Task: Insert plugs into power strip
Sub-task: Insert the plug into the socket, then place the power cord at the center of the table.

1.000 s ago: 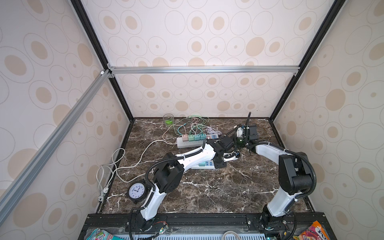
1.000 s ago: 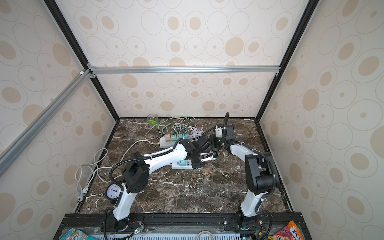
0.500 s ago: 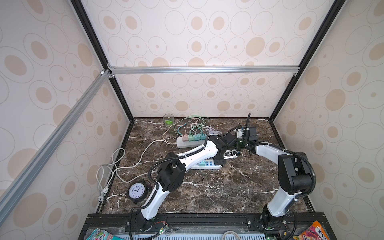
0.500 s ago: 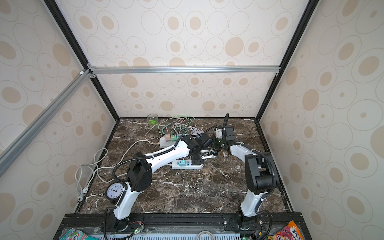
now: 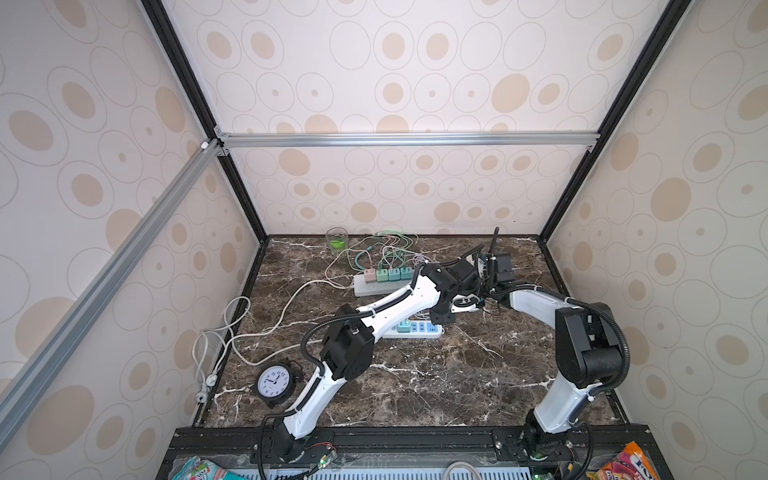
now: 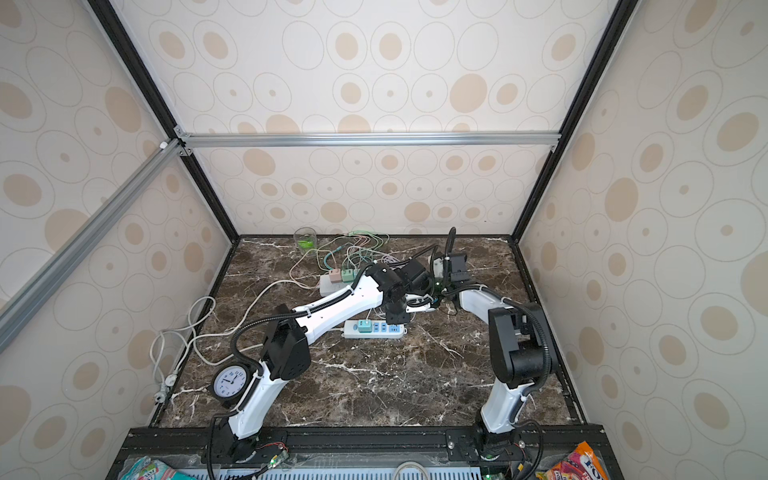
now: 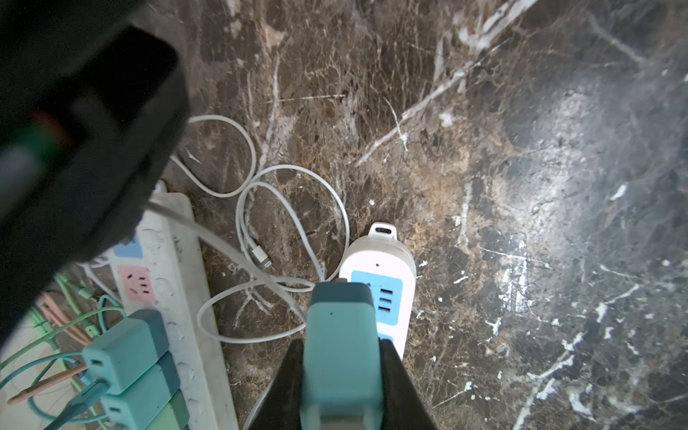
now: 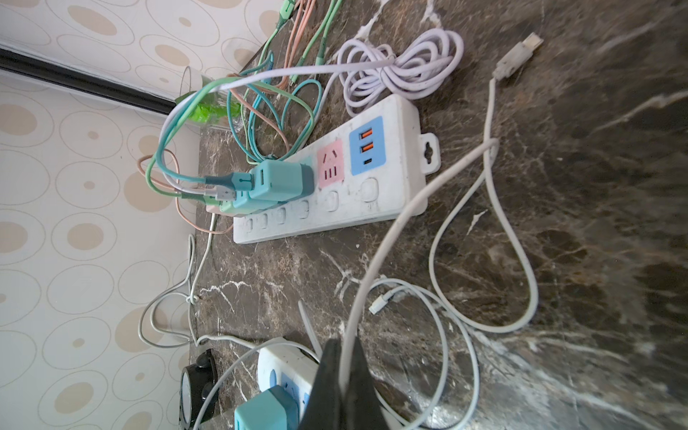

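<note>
In the left wrist view my left gripper point(image 7: 342, 344) is shut on a teal plug point(image 7: 340, 327), held just above the end of the small white power strip point(image 7: 387, 253) with blue sockets. Another teal plug point(image 6: 365, 325) stands in that small strip point(image 6: 395, 329). The long white power strip point(image 8: 372, 186) lies at the back with a row of teal, mint and pink plugs point(image 8: 277, 180) in it, and its pink socket point(image 8: 329, 163) is empty. My right gripper point(image 8: 344, 344) is shut on a thin white cable point(image 8: 376, 268) that runs up from its jaws.
Loose white cable loops point(image 7: 253, 208) lie between the two strips. A coiled lilac cable point(image 8: 402, 70) and a glass cup point(image 5: 336, 241) sit at the back. A black clock point(image 5: 273, 382) stands at the front left beside white cords point(image 5: 216, 332).
My left arm has shifted slightly to the right with the teal plug, uncovering more of the small strip. The right arm has stayed where it was. Both grips are unchanged.
</note>
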Action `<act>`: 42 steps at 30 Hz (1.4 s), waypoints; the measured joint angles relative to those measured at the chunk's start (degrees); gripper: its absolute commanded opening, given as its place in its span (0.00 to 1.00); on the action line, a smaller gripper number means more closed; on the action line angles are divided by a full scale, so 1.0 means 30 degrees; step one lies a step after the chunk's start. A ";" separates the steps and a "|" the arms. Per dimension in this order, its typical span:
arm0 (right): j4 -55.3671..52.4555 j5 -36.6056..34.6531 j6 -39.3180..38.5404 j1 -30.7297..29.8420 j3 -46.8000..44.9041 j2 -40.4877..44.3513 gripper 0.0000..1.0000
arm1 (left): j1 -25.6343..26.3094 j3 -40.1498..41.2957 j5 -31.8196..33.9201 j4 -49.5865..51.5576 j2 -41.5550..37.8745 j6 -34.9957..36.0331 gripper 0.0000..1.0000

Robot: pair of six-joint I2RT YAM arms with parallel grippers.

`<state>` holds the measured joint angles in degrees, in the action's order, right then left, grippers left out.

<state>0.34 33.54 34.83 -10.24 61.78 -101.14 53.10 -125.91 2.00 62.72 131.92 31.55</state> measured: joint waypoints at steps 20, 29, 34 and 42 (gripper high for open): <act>-0.0925 -0.0109 -0.0291 -0.0015 0.0124 -0.0087 0.00 | 0.0015 -0.0124 -0.0080 0.1421 0.0641 0.0138 0.00; -0.1144 -0.0182 -0.0415 -0.0015 0.0342 -0.0087 0.00 | 0.0015 -0.0117 -0.0015 0.1741 0.0634 0.0386 0.00; -0.1260 -0.0204 -0.0444 -0.0015 0.0372 -0.0087 0.00 | 0.0015 -0.0109 -0.0211 0.1749 0.0634 0.0503 0.00; -0.1413 -0.0262 -0.0568 -0.0029 0.0372 -0.0087 0.00 | 0.0015 -0.0058 -0.0568 0.1807 0.0597 0.0510 0.00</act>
<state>-3.90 32.75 33.12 -10.33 62.89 -101.41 53.15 -126.08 0.30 68.14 133.71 33.08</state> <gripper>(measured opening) 0.045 0.270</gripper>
